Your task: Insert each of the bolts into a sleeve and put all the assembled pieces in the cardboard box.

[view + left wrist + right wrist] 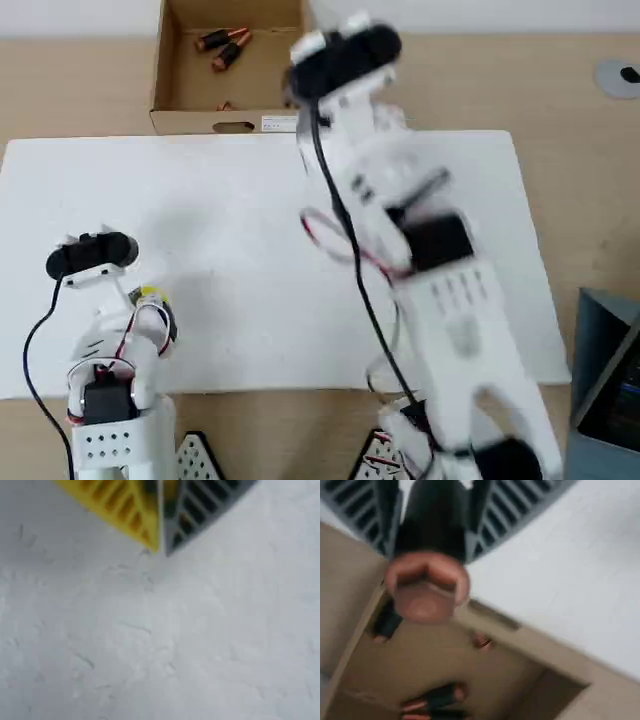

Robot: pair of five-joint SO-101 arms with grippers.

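Note:
The cardboard box (175,110) stands at the far edge of the white mat, with assembled black-and-copper pieces (225,48) inside. My right gripper (432,547) hangs over the box's near right corner, shut on a black sleeve with a copper bolt (426,590) in it. Below it, inside the box (520,650), lie several assembled pieces (435,700). In the high view the right arm's wrist (345,55) covers that gripper. My left gripper (162,547) is shut with nothing in it, its yellow and grey tips together just above the mat, at the near left (150,297).
The white mat (250,250) covers most of the wooden table. A grey bin (605,380) stands at the right edge and a grey disc (620,75) lies at the far right. Black cables trail along both arms.

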